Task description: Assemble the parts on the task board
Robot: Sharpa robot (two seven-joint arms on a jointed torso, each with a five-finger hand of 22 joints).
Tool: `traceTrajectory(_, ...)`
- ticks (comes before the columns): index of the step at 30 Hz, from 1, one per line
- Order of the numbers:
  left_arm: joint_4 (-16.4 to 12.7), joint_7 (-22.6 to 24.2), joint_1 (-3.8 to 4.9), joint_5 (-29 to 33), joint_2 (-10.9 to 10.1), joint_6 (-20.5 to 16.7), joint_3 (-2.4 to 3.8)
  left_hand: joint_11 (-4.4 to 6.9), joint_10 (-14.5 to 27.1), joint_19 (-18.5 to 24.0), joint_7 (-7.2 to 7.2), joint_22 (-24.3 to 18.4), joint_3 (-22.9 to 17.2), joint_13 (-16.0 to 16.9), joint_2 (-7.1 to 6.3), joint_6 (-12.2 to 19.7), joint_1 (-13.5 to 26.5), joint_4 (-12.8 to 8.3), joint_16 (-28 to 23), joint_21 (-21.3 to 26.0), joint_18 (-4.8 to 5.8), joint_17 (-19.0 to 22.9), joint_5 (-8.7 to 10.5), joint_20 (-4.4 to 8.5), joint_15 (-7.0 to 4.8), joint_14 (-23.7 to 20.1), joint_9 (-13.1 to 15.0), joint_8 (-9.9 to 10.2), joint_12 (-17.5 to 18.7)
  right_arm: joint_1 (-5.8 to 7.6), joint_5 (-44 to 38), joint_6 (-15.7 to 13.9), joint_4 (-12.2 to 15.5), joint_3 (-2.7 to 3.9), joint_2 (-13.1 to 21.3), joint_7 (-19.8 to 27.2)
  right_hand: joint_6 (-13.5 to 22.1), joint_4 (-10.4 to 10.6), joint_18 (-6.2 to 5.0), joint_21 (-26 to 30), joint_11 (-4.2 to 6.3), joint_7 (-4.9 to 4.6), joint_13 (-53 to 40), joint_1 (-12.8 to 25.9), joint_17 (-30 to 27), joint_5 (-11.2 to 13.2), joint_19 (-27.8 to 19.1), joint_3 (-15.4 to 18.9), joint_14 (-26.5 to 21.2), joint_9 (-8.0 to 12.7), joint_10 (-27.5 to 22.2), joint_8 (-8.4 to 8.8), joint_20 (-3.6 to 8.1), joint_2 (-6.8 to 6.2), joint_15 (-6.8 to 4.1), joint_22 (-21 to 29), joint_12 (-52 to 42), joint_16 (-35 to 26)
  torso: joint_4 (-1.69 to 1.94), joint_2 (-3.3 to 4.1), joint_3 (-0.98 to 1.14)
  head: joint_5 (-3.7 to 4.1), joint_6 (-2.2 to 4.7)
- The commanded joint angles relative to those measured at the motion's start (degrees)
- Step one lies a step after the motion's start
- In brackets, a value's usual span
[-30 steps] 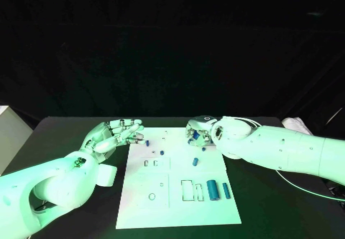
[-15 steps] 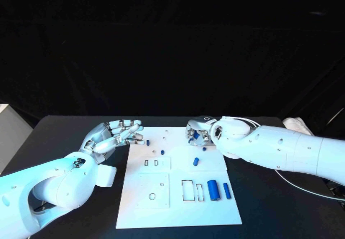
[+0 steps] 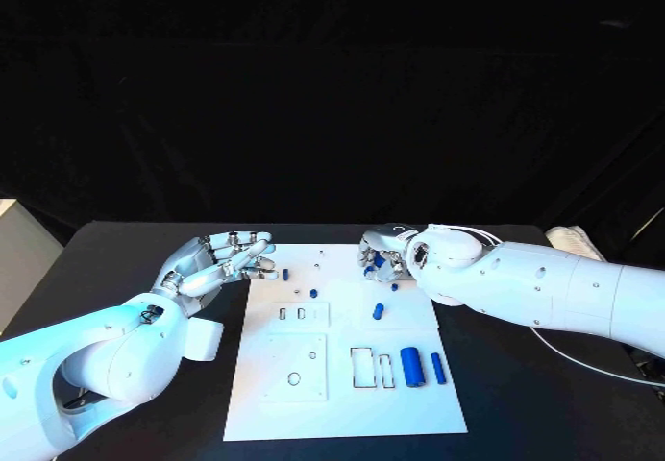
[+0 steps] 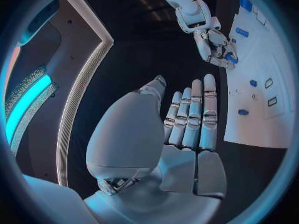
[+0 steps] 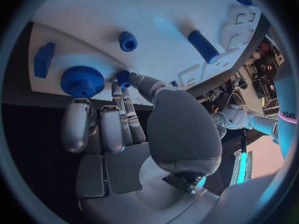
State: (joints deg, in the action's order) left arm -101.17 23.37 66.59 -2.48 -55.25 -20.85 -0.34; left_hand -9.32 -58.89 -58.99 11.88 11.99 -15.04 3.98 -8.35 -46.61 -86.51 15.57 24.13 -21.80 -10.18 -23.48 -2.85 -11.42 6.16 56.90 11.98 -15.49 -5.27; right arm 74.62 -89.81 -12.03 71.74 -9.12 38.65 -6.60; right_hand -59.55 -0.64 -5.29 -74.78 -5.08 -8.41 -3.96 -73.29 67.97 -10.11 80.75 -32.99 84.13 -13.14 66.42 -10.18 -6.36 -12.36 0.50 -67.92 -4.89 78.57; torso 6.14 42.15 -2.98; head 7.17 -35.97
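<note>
Blue peg [image 5: 124, 76] sits pinched in my right hand [image 3: 385, 259]; I'd lower it slowly. Left hand [image 3: 222, 261] fingers straight together.

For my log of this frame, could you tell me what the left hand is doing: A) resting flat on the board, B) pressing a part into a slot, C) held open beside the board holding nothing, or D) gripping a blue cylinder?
C: the left hand hovers off the task board's left edge, fingers extended and empty.

Smooth white arm shells; silver segmented left robot hand [image 3: 222, 261], right robot hand [image 3: 386, 257]; thin wrist cable.
</note>
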Motion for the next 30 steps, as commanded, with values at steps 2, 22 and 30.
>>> traceTrajectory(2, -0.1, 0.1, 0.08, -0.3, 0.0, 0.8, 0.05, -0.01, -0.2, 0.4, 0.32, 0.1, -0.4, 0.0, 0.05, -0.4, -0.6, 0.1, 0.3, -0.3, 0.12, 0.0, 0.09, 0.09, 0.06, -0.4, -0.1, 0.4, 0.4, -0.16, -1.2, -1.9, 0.2, -0.04, 0.1, 0.2, -1.2, -0.6, 0.91, -0.9, 0.31, 0.25, -0.2, -1.6, 0.0, 0.2, 0.5, -1.5, 2.0, -0.6, 1.8, -0.87, 0.35, 0.44, -0.44, -1.0, -0.6, 0.4, 0.14, 0.16, -0.02, 0.03, 0.13)
traceTrajectory(22, 0.2, 0.0, 0.08, -0.3, 0.1, 0.6, 0.05, 0.04, -0.4, 0.4, 0.23, 0.2, -0.5, 0.0, 0.08, -0.5, -0.6, 0.0, 0.5, -0.5, 0.12, -0.2, 0.09, 0.12, 0.02, -0.4, -0.1, 0.3, 0.4, 0.01, -3.9, -12.7, 1.6, 0.16, -1.6, -3.2, -4.1, -3.8, 1.89, -4.5, 1.94, 1.08, -2.0, -4.3, 0.3, 1.9, 2.4, -4.1, 2.0, -3.0, 7.6, -3.65, 1.65, 1.81, -1.81, -6.3, -2.2, 1.2, 0.39, 0.33, -0.16, -0.14, 0.45)
traceTrajectory(30, 0.2, -0.2, 0.08, -0.1, 0.3, 0.7, 0.05, 0.06, -0.5, 0.5, 0.20, 0.3, -0.5, 0.0, 0.09, -0.6, -0.7, 0.0, 0.6, -0.6, 0.11, -0.3, 0.09, 0.13, 0.01, -0.5, -0.1, 0.3, 0.4, 0.12, -4.3, -14.0, -1.1, 0.23, -5.2, -4.1, -4.0, -3.9, 1.92, -4.6, 1.90, 1.03, -2.0, -4.2, 0.4, 1.9, 2.5, -4.1, 2.0, -3.1, 7.5, -3.66, 1.71, 1.69, -1.81, -6.5, -2.0, 1.2, 0.64, 0.42, -0.20, -0.15, 0.75)
